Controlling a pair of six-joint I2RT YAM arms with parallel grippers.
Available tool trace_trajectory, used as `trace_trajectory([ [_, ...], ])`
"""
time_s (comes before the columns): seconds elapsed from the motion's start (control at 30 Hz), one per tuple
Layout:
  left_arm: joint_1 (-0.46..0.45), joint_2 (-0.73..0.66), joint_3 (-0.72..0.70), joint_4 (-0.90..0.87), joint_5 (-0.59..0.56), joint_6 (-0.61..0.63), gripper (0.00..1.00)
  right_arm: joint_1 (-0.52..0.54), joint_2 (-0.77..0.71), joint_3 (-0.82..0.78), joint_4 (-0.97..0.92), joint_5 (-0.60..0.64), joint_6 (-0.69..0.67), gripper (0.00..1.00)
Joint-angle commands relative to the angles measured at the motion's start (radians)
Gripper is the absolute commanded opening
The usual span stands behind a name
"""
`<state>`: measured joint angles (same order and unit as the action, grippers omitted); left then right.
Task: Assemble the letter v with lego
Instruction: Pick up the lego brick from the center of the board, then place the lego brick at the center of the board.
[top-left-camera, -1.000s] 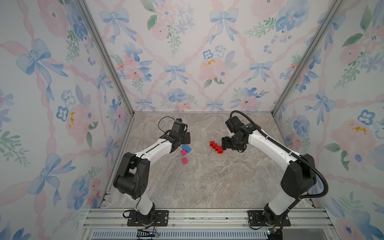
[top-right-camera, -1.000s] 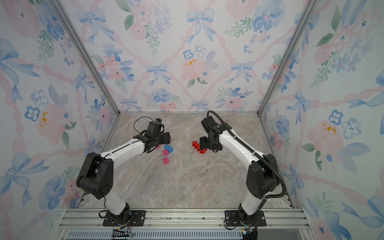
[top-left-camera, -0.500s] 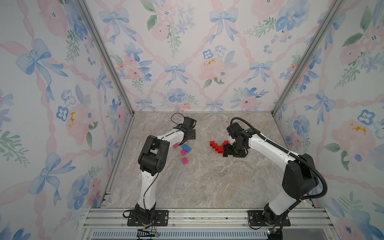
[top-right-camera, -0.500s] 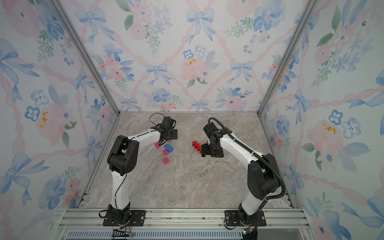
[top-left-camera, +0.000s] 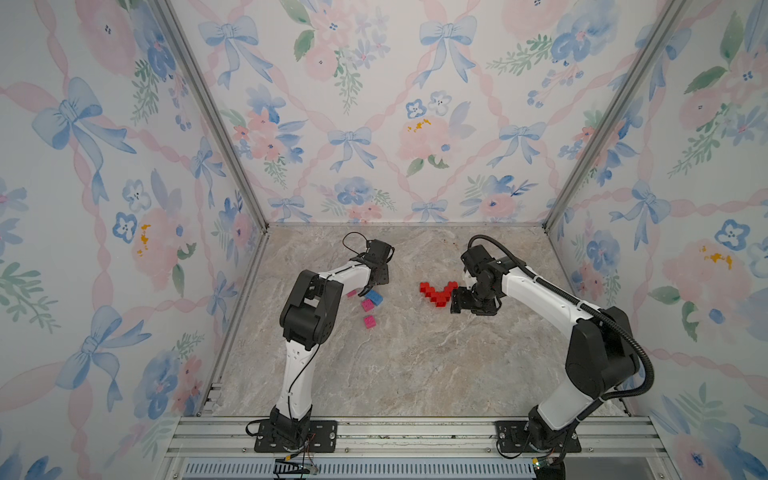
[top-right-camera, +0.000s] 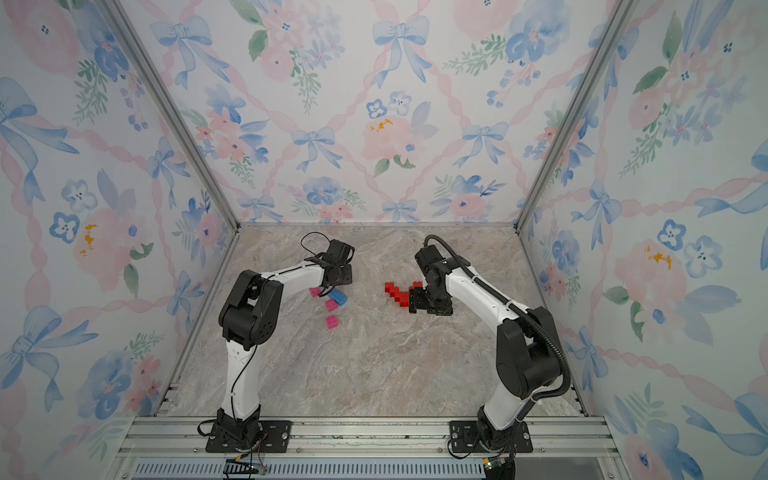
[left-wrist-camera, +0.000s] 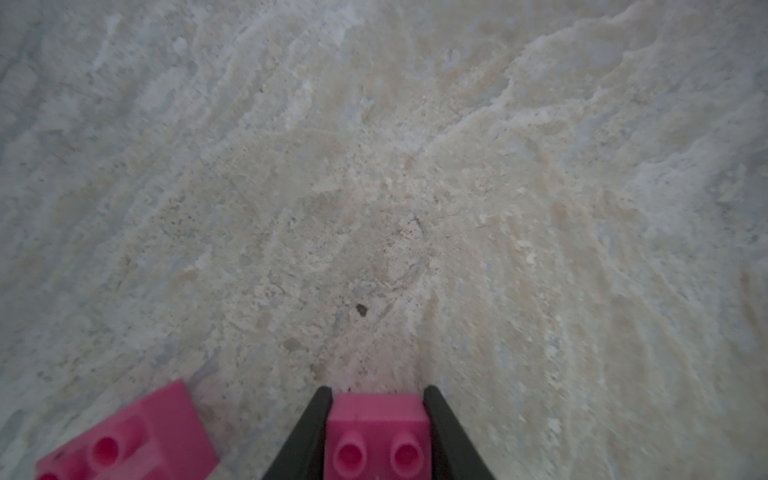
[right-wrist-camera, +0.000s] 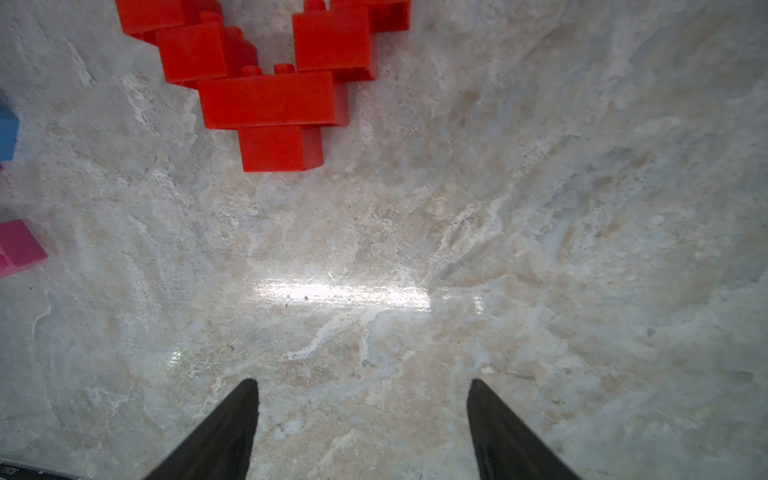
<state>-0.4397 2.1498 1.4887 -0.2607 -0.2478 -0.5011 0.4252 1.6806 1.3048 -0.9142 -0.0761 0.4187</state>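
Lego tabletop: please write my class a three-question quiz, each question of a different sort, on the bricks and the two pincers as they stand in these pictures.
1. True or false: the right pincer is open and holds nothing.
2. Which colour is the brick clamped in the left pincer? A red, B pink, C blue.
3. Fill in: the joined red bricks lie in the shape of the letter ___.
Key: 1 true; 2 B; 3 V.
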Motion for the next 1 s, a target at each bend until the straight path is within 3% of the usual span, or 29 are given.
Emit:
trace_trajectory([
  [0.0, -0.018, -0.044, -0.024, -0.051, -0.013, -0.015, 0.3, -0.006, -0.058, -0.031, 0.01, 0.003, -0.014, 0.78],
  [0.17, -0.064, -0.162, -0.061, -0.058, -0.013, -0.066, 0.18, -0.008, -0.138, -0.113, 0.098, 0.034, 0.002, 0.66],
  [0.33, -0.202, -0.299, -0.158, -0.086, -0.032, -0.174, 0.12, -0.049, -0.204, -0.192, 0.144, 0.037, 0.069, 0.58],
  [0.6, -0.491, -0.323, -0.294, -0.086, -0.032, -0.45, 0.08, -0.116, -0.212, -0.216, 0.101, -0.017, 0.06, 0.65],
  [0.77, -0.553, -0.247, -0.307, -0.086, -0.017, -0.493, 0.08, -0.115, -0.231, -0.22, 0.096, -0.019, 0.051, 0.66],
  [0.83, -0.554, -0.237, -0.301, -0.085, -0.011, -0.484, 0.12, -0.112, -0.239, -0.22, 0.091, -0.017, 0.048, 0.67],
  [0.97, -0.547, -0.234, -0.291, -0.086, 0.006, -0.442, 0.5, -0.111, -0.25, -0.22, 0.081, -0.013, 0.047, 0.68],
])
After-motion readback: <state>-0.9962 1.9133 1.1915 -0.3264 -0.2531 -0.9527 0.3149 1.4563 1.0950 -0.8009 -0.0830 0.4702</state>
